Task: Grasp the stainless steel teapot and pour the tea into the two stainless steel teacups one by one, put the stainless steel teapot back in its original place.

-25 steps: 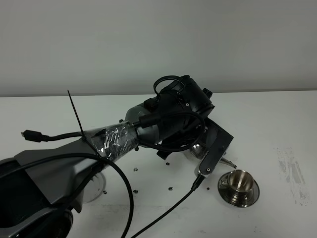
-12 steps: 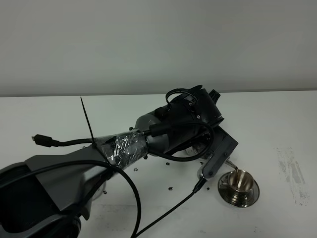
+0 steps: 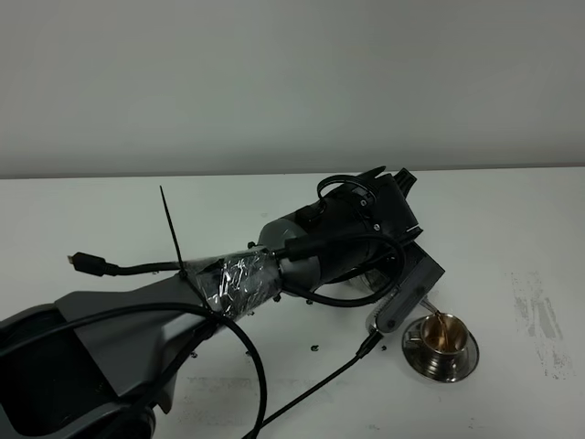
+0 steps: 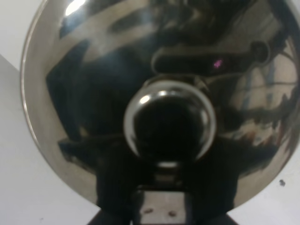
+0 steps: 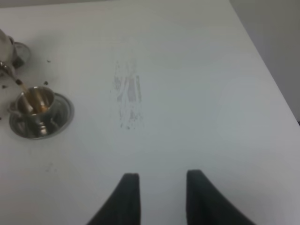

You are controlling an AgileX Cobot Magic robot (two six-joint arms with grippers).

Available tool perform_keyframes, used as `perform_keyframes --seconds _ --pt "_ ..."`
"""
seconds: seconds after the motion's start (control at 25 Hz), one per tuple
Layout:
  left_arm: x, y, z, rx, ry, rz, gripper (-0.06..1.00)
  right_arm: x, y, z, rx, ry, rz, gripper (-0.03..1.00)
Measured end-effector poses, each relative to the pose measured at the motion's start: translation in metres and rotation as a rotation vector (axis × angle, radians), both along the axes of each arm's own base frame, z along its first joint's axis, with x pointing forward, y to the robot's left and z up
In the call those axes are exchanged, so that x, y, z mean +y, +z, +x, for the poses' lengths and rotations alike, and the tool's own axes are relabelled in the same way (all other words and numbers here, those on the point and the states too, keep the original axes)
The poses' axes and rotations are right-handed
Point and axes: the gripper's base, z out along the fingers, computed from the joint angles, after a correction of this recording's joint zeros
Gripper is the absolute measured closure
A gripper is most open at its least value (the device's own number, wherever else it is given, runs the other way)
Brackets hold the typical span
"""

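Observation:
The stainless steel teapot (image 4: 93, 93) fills the left wrist view, its lid knob (image 4: 166, 123) in the middle. My left gripper (image 4: 161, 201) is shut on it at the handle side and holds it tilted above the table. In the high view my left arm (image 3: 329, 242) hides most of the pot. A thin brown stream runs from the spout (image 5: 8, 70) into one teacup (image 3: 441, 337) on its saucer (image 3: 468, 358); the cup also shows in the right wrist view (image 5: 37, 107). The second teacup is not clearly seen. My right gripper (image 5: 161, 197) is open and empty over bare table.
A shiny steel piece (image 5: 11, 47) sits at the edge of the right wrist view; it is the teapot. Dark specks (image 3: 315, 347) dot the table near the cup. A grey smudge (image 3: 539, 320) marks the table at the right. A black cable (image 3: 311, 393) hangs below the left arm.
My left arm has moved right and tipped the teapot further. The spout has come over the cup, and tea now streams into it; the cup was empty a second ago.

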Motion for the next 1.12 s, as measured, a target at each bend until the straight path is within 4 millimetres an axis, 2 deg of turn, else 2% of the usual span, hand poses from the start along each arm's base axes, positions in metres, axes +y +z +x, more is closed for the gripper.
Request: perform_keyframes --seconds 1.12 --pt "-0.0011 0.0029 0.0010 -0.051 -0.025 0.036 0.74 0.0000 0.0000 0.0000 0.000 0.000 0.000 0.74"
